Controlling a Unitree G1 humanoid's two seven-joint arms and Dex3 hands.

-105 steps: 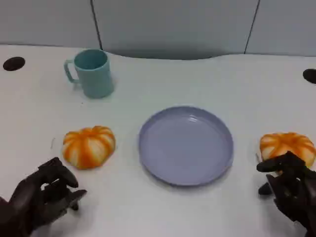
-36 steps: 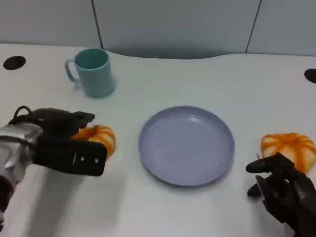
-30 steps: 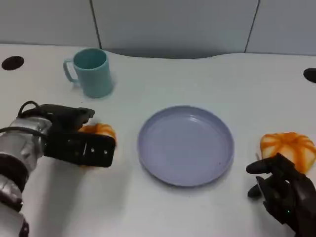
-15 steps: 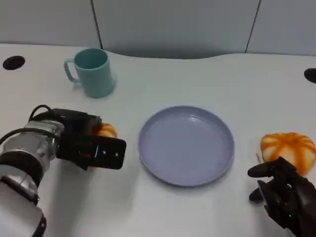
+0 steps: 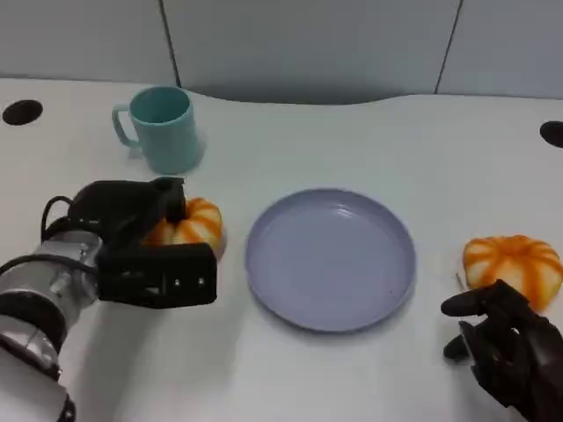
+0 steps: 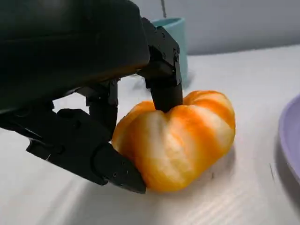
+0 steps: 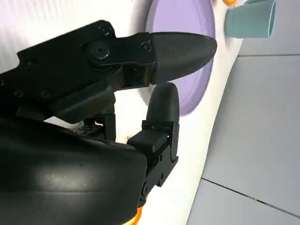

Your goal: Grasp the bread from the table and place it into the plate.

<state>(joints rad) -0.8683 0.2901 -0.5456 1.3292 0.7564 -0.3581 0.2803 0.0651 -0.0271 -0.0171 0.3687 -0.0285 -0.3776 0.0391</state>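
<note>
While your left hand's fingers [image 6: 161,70] clamped the striped bread [image 5: 189,229] from its far and near sides, it sat on the table [image 5: 352,141] just left of the purple plate [image 5: 331,258]. Your left hand [image 5: 141,242] covered the bread's near side. Behind it stood a teal mug [image 5: 163,128]. A second bread [image 5: 513,264] lay right of the plate, your right hand [image 5: 506,347] near it, fingers apart, holding nothing.

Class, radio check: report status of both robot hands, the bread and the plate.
Left robot hand grips left bread, on table. Right robot hand holds nothing, beside second bread. Plate bare, path unobstructed.
</note>
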